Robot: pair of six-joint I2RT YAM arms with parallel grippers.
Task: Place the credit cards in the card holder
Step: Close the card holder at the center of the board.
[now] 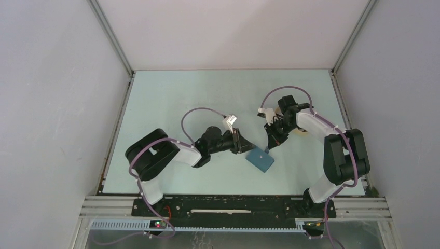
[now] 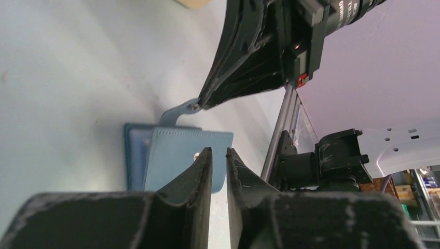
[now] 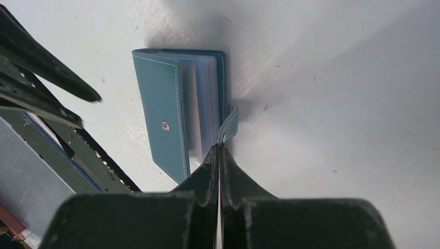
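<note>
Pinching the strap tab (image 3: 231,122) of the blue card holder (image 3: 166,104), the right gripper (image 3: 220,153) has its fingers pressed together on it. The holder lies partly open on the pale table (image 3: 337,78). The left gripper (image 2: 218,155) hovers at its cover, fingers only a narrow gap apart.

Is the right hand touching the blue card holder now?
Touching. The right wrist view shows the right hand shut, pinching the strap of the card holder between its fingers.
</note>
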